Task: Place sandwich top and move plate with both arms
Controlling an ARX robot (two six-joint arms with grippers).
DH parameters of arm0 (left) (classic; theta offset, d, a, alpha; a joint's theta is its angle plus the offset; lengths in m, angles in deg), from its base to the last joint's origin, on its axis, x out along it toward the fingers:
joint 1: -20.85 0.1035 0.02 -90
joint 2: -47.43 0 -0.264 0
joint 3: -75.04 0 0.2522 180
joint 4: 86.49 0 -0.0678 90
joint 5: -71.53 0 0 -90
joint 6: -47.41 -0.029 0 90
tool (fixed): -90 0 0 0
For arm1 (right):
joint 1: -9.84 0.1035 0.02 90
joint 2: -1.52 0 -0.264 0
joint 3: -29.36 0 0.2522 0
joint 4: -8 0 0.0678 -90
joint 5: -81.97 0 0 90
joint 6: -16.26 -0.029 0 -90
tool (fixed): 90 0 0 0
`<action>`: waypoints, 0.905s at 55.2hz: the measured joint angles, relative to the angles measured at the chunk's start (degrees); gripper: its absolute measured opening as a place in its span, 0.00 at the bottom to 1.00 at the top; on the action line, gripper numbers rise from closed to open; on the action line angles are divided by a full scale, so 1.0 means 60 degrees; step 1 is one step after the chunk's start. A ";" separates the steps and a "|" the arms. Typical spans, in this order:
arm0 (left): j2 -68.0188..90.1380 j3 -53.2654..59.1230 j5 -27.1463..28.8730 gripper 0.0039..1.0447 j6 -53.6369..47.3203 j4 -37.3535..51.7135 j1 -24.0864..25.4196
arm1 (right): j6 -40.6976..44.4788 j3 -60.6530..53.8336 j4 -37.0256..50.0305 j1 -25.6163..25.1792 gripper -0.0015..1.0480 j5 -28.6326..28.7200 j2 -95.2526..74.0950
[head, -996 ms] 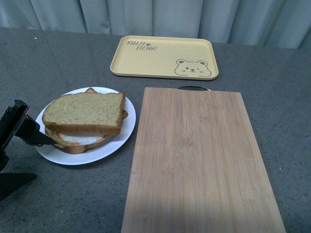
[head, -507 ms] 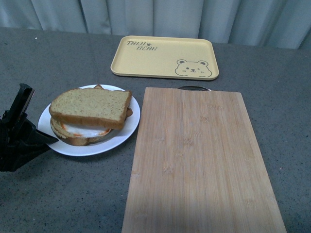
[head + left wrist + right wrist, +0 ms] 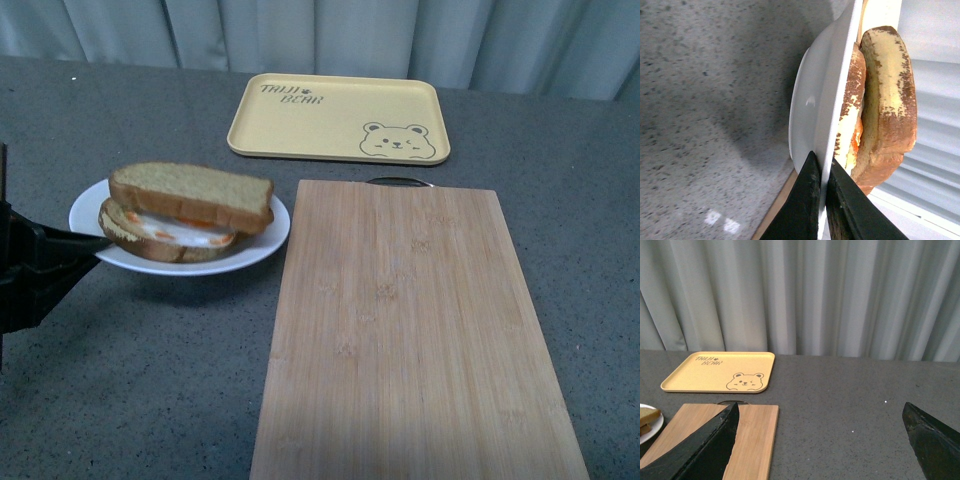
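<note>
Over grey countertop (image 3: 150, 380), left claw (image 3: 823, 159) low and level, pinching plate (image 3: 255, 245) rim; right claw (image 3: 820, 405) spread wide.

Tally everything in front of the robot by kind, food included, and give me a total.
bread slices: 2, the sandwich top and the bottom slice
fried egg: 1
plate: 1
yellow tray: 1
wooden cutting board: 1
total: 6
</note>
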 joint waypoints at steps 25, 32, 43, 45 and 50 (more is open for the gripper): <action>0.1038 -0.3009 0.0353 0.03 0.1045 -0.0612 -0.1133 | 0.0000 0.0000 0.0000 0.0000 0.91 0.0000 0.0000; 0.1752 -0.4812 0.0441 0.03 0.1107 -0.1668 -0.1603 | 0.0000 0.0000 0.0000 0.0000 0.91 0.0000 0.0000; 0.2830 -0.7606 0.0350 0.03 0.1104 -0.3377 -0.2069 | 0.0000 0.0000 0.0000 0.0000 0.91 0.0000 0.0000; 0.3045 -0.8080 0.0302 0.03 0.1078 -0.3581 -0.2131 | 0.0000 0.0000 0.0000 0.0000 0.91 0.0000 0.0000; 0.3464 -0.8994 0.0270 0.03 0.1060 -0.4207 -0.2218 | 0.0000 0.0000 0.0000 0.0000 0.91 0.0000 0.0000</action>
